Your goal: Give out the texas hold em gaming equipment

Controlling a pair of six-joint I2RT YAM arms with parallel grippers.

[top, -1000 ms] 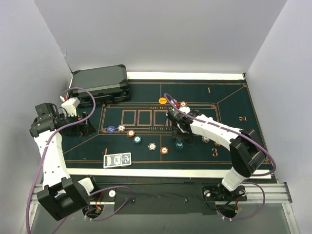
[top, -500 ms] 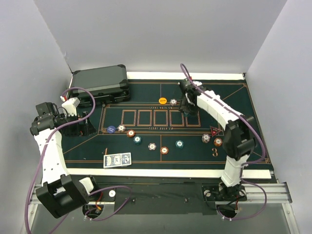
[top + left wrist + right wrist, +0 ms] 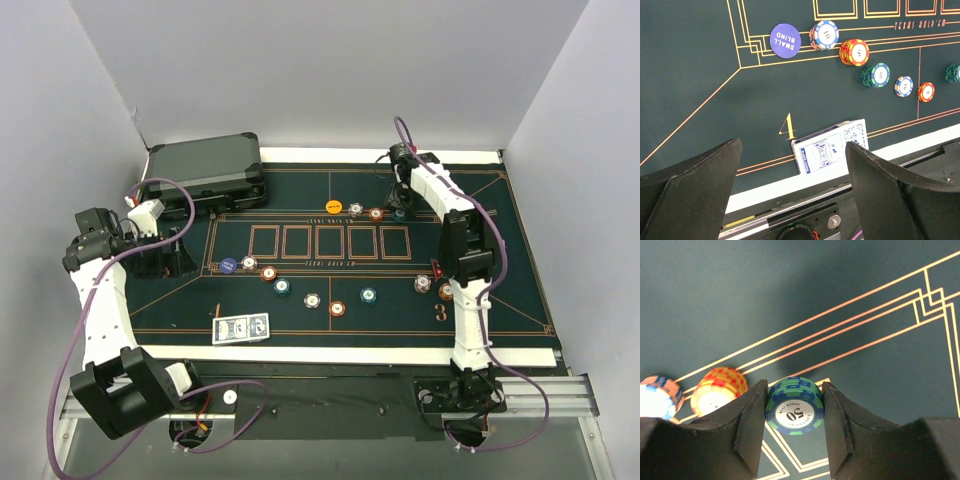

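Felt [image 3: 740, 290]; green chips [image 3: 794, 409] in right gripper [image 3: 794, 390]

A dark green gold-lined felt mat [image 3: 300, 188] covers the white desk [image 3: 350, 353]. On it lie coloured poker chips [image 3: 283, 287], a blue-backed card deck [image 3: 241, 328] near left and a dark grey hard case [image 3: 205, 170] far left.

Plain pale walls [image 3: 330, 70] enclose a table [image 3: 380, 354] topped with a dark green felt mat [image 3: 170, 300].
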